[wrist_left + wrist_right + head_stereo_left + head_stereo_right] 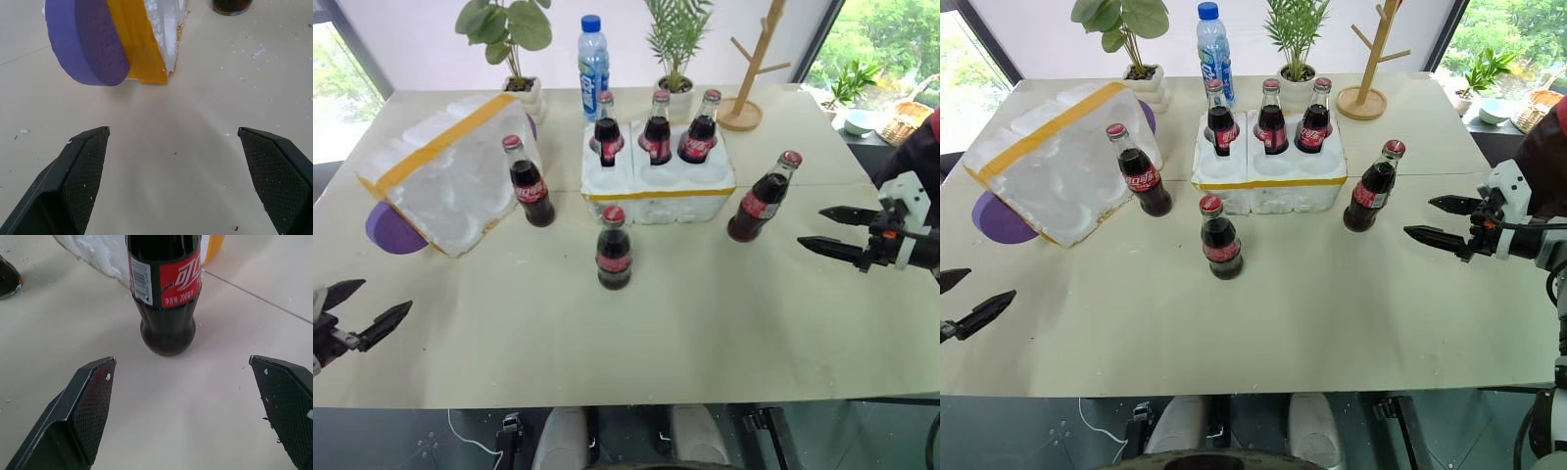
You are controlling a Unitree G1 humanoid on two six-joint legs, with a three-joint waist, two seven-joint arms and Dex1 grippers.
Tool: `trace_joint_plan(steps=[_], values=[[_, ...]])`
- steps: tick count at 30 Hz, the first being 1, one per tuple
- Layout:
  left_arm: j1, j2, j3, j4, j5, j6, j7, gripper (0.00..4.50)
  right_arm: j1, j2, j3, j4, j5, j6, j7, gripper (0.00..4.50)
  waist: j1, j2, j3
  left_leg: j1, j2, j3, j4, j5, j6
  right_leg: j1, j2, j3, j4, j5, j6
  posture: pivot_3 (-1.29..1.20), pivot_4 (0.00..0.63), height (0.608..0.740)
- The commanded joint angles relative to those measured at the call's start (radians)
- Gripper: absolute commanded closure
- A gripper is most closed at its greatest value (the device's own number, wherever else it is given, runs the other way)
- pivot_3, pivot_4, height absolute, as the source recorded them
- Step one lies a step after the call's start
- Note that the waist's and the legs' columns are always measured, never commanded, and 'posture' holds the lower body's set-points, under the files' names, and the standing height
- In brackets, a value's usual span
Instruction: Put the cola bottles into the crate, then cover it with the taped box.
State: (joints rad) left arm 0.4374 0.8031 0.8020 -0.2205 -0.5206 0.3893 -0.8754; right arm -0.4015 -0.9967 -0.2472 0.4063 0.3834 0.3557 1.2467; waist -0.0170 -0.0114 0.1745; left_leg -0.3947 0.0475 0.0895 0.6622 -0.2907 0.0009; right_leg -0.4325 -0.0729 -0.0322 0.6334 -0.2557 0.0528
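Three cola bottles point(657, 129) stand in the back wells of the white crate point(658, 191), which has a yellow tape band. Three more stand loose on the table: one left of the crate point(529, 183), one in front of it point(614, 249), one to its right point(762, 199). The taped box point(450, 171) lies tilted at the left, propped on a purple disc point(391, 230). My right gripper point(829, 230) is open, level with the right-hand bottle point(166, 293) and a short way from it. My left gripper point(367, 308) is open near the table's front left, pointing at the box corner point(146, 44).
A blue-capped water bottle point(593, 67), two potted plants point(514, 44) and a wooden stand point(749, 73) line the back edge. The table front point(626, 333) is bare. Bowls and a basket point(901, 122) sit beyond the right edge.
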Motion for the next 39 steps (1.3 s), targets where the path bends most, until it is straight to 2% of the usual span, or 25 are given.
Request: trace_joint_plan(steps=[1, 17, 27, 32, 39], values=[[0.001, 0.007, 0.017, -0.027, -0.016, 0.006, -0.017, 0.10, 0.015, 0.005, -0.028, -0.050, 0.021, -0.004, -0.007, 0.00, 0.000, 0.000, 0.000, 0.000, 0.000, 0.000, 0.000, 0.000, 0.000, 0.000, 0.000, 0.000, 0.000, 0.000, 0.000, 0.00, 0.150, 0.740], [-0.055, 0.026, 0.036, -0.012, -0.053, 0.096, -0.032, 0.10, 0.089, 0.004, -0.048, -0.116, 0.072, 0.057, 0.002, 0.00, 0.001, 0.000, 0.000, 0.000, 0.000, 0.001, 0.000, 0.000, 0.000, 0.000, 0.000, 0.000, 0.000, 0.000, 0.000, 0.00, 0.150, 0.740], [-0.100, 0.059, -0.008, -0.025, -0.039, 0.102, -0.056, 0.10, 0.099, -0.004, -0.067, -0.138, 0.071, 0.040, -0.027, 0.00, 0.002, 0.000, 0.000, 0.002, -0.001, 0.001, 0.001, 0.000, 0.000, 0.002, 0.000, 0.000, 0.000, 0.001, 0.000, 0.00, 0.150, 0.740], [-0.139, 0.095, -0.040, -0.082, -0.100, 0.171, -0.091, 0.10, 0.124, -0.053, -0.078, -0.174, 0.076, 0.056, 0.020, 0.00, 0.004, 0.000, 0.000, 0.002, -0.001, 0.001, 0.001, 0.000, 0.000, 0.003, 0.002, -0.001, 0.000, 0.001, 0.000, 0.00, 0.150, 0.740], [-0.234, 0.148, -0.165, -0.161, -0.163, 0.239, -0.131, 0.10, 0.138, -0.182, -0.171, -0.343, 0.221, 0.248, 0.123, 0.00, 0.004, 0.001, 0.000, 0.003, 0.001, 0.001, 0.003, 0.000, 0.000, 0.005, 0.007, 0.000, 0.001, 0.001, 0.002, 0.00, 0.150, 0.740]])
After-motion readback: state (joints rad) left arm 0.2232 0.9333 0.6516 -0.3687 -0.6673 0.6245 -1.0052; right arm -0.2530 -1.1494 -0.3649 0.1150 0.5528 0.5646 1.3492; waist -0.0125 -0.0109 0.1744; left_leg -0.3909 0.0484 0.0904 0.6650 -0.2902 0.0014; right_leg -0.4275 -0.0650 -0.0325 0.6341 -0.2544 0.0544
